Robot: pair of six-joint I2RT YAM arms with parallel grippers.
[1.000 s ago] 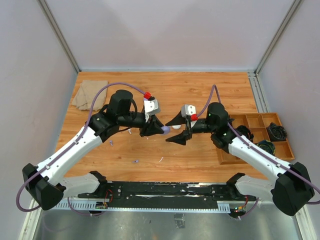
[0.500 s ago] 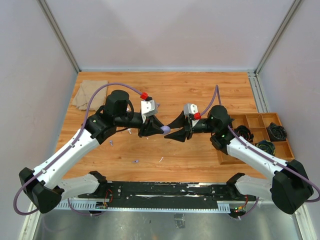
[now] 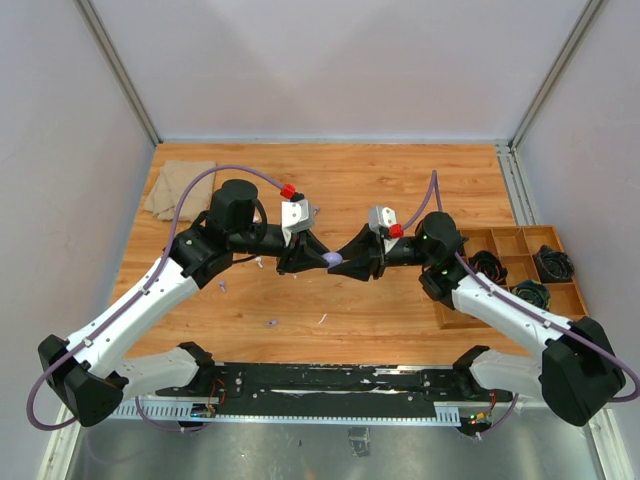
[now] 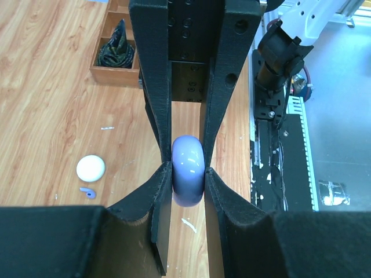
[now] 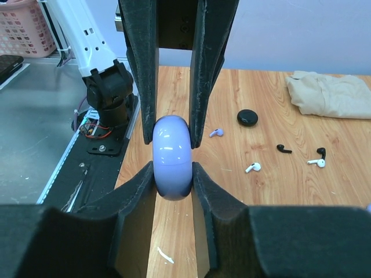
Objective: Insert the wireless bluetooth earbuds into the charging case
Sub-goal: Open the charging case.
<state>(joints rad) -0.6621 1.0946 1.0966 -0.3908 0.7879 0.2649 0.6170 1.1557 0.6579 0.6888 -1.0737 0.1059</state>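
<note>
Purple draws the eye first: a small round purple case point(image 3: 333, 259) hangs above the middle of the wooden worktop point(image 3: 400, 180), pinched from both sides. The left pincer point(image 3: 322, 258) is clamped tight on it. The right pincer point(image 3: 346, 264) presses its fingers against the other half, so both arms have hold of the one case.

The earbuds point(image 5: 252, 168) lie loose on the worktop, well apart from the case and none in it. I take the step in hand to be passing the case from the left pincer to the right. The next move calls for the right pincer to hold the case steady while the left opens and lets go. I cannot make out a lid seam from any angle.

Overhead, the case is barely a dot between black fingertips. The right wrist view shows a purple earbud point(image 5: 215, 132), a black round case point(image 5: 247, 117) and a beige cloth point(image 5: 330, 95). The left wrist view shows a white round case point(image 4: 91, 168) and a wooden tray point(image 4: 105, 74).
</note>
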